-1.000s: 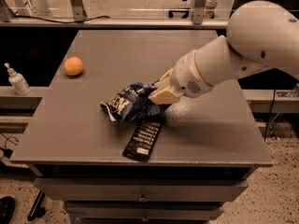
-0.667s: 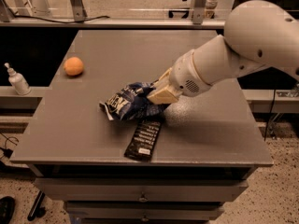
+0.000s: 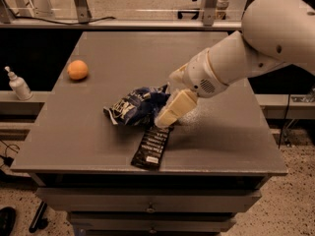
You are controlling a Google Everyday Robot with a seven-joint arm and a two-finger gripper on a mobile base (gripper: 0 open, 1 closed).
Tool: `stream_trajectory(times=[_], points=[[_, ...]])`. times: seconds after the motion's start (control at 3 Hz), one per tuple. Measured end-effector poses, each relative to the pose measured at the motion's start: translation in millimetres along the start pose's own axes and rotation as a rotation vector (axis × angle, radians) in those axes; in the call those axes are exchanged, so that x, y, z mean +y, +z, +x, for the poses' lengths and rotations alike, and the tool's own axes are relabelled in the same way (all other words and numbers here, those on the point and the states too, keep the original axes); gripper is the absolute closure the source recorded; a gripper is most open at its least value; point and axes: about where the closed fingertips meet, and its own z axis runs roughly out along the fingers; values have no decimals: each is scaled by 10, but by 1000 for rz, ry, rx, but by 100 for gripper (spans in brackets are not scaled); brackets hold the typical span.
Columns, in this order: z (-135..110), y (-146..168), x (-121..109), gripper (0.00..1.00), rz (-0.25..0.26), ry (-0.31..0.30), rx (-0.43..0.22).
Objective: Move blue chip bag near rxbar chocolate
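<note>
Blue chip bag (image 3: 135,106) seen mid-table, lower edge touching top end of rxbar chocolate (image 3: 152,147). Gripper (image 3: 170,113) set at bag's right edge, fingers wide open. Placement judged essentially done; withdrawal remaining.

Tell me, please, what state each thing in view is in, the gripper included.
blue chip bag: crumpled, lying on the table, its right end at the gripper.
rxbar chocolate: lying flat, far end right by the bag.
orange fruit: whole, resting apart at the table's left.
white bottle: upright, left of the table.
gripper: low at the bag's right end.
</note>
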Motion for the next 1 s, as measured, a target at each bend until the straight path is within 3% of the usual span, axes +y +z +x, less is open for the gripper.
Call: stream_trajectory(times=[0.33,1.0], points=[[72,-229,-129,0,9,-2,7],[506,-931,-679,0,-2,-103,35]])
